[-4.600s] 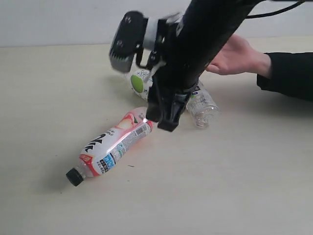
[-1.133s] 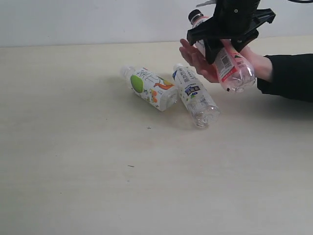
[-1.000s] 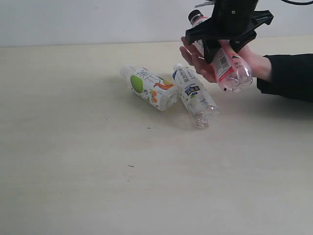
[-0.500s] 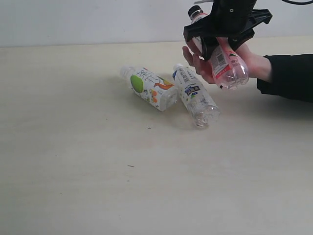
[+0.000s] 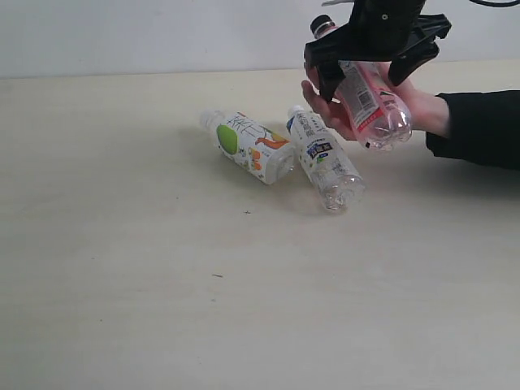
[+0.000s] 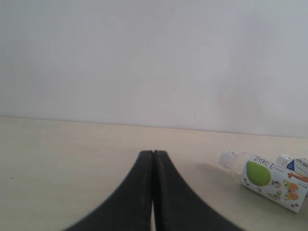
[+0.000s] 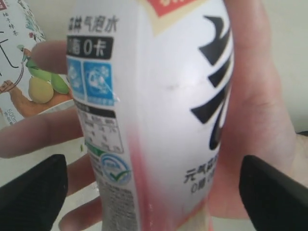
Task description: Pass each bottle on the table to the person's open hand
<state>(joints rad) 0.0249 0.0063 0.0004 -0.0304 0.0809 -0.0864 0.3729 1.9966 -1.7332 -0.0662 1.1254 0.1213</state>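
While lying in person's open hand (image 5: 422,110), red-pink bottle (image 5: 370,97) flanked by right claw (image 5: 363,81), spread wide. Left claw (image 6: 153,156) pressed shut. On table (image 5: 162,284): green-orange fruit bottle (image 5: 250,146), blue-white bottle (image 5: 325,158).

We bring our right arm (image 5: 388,10) in from the top edge of the exterior view, on the right side, with its black wrist turned downward. Our right gripper (image 5: 364,80) hangs raised, jaws spread wide. Its two black fingers (image 5: 326,75) splay outward and down like an upturned V. In the right wrist view this gripper (image 7: 154,192) shows only its two dark fingertips (image 7: 32,192), set far apart at opposite edges of the picture. Our left gripper (image 6: 153,159) appears only in its own wrist view. There its two black fingers (image 6: 130,192) curve inward and meet along a thin seam, pressed flat together from the tips back.
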